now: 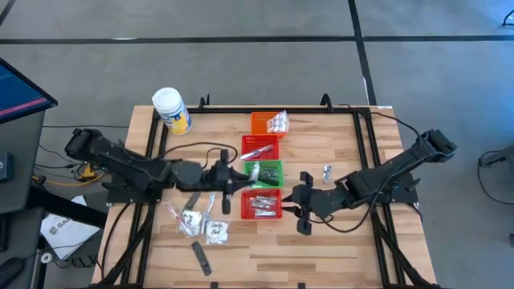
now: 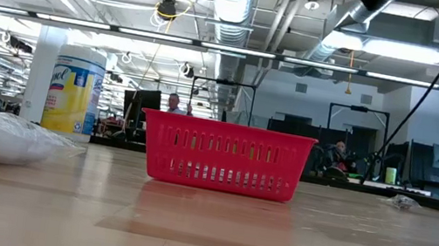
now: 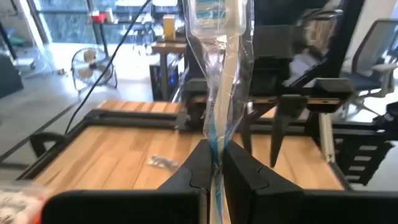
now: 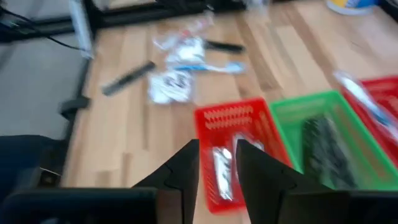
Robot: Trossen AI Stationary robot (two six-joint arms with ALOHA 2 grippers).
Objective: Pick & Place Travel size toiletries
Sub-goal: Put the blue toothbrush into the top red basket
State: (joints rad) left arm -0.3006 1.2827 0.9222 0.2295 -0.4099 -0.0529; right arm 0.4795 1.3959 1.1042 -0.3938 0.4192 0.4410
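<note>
My left gripper [image 3: 214, 173] is shut on a white-and-blue toothbrush in a clear wrapper [image 3: 217, 68]. In the high view it hovers beside the green basket [image 1: 265, 171]. My right gripper [image 4: 217, 165] is open, nothing between its fingers, above the near red basket [image 4: 239, 146], which holds silvery tubes. More toiletries lie flat on the table's near left: clear sachets [image 1: 193, 221], a toothbrush [image 1: 210, 205] and a dark strip [image 1: 201, 257]. A silvery tube [image 1: 328, 171] lies right of the baskets. My left gripper pinches the wrapped toothbrush's lower handle [image 3: 215, 152] between its two fingers. The brush runs on past the fingertips, its wrapped far end [image 3: 214, 18] uppermost in the wrist view. It is lifted clear of the table.
Four small baskets stand in a row down the table's middle: orange [image 1: 267, 123], red [image 1: 261, 147], green, red [image 1: 261, 202]. A white jar with a yellow label [image 1: 171, 110] stands at the far left. Black frame rails [image 1: 365, 144] border the table.
</note>
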